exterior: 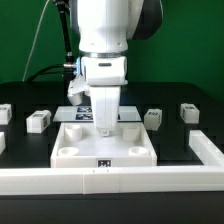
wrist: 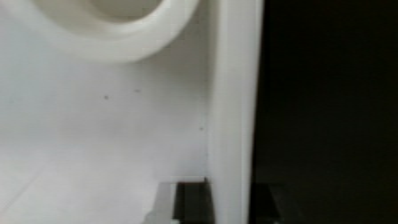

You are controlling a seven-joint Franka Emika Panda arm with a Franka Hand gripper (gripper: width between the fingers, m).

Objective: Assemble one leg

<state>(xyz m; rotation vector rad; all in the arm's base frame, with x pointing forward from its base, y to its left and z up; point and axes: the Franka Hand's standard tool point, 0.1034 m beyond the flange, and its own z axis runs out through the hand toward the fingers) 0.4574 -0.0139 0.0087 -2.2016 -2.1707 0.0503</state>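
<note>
The end effector (exterior: pixel 105 129) is down at the white plate (exterior: pixel 70 149); it grips the plate's edge. A leg (exterior: pixel 152 116) lies on the counter (exterior: pixel 25 142) beside the plate, its tag (exterior: pixel 153 120) unreadable.

The black table (exterior: pixel 20 146) carried a white square plate (exterior: pixel 132 149), small tagged legs (exterior: pixel 38 121) beside it, and a white rail (exterior: pixel 60 181) in front.
</note>
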